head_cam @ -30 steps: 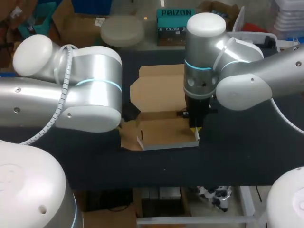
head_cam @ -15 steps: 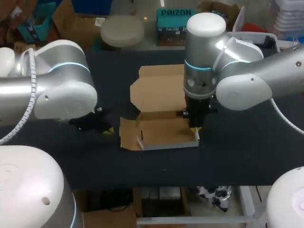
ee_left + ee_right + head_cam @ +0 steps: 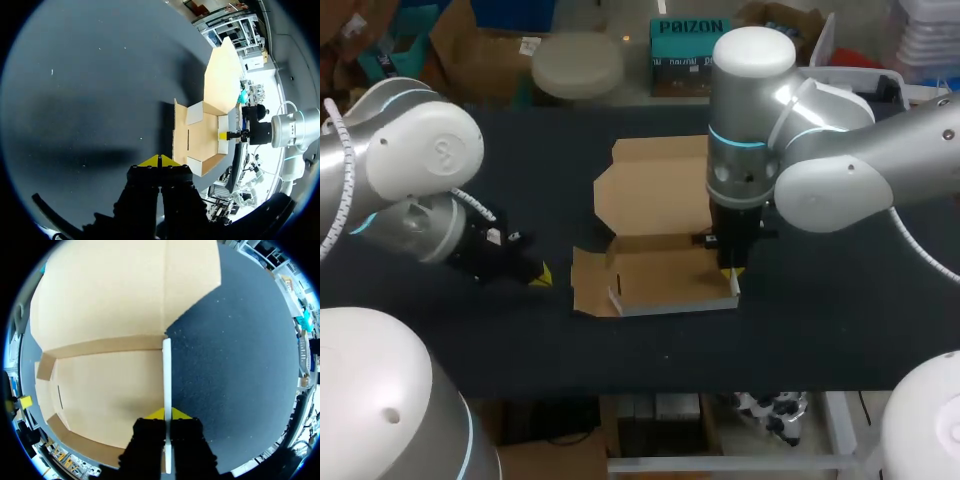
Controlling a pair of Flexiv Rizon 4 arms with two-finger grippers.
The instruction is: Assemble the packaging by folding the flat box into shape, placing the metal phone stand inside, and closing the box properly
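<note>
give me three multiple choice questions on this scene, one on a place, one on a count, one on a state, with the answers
1. Where is the left gripper?
A) over the bare table, left of the box
B) inside the box
C) past the table's far edge

2. How many grippers touch the box?
A) none
B) one
C) two

3. The box's lid is
A) shut
B) open, lying flat
C) torn off

Answers:
1 A: its yellow tips sit over dark table, apart from the box.
2 B: only the right gripper pinches the box's side wall.
3 B: it lies spread on the table.
</note>
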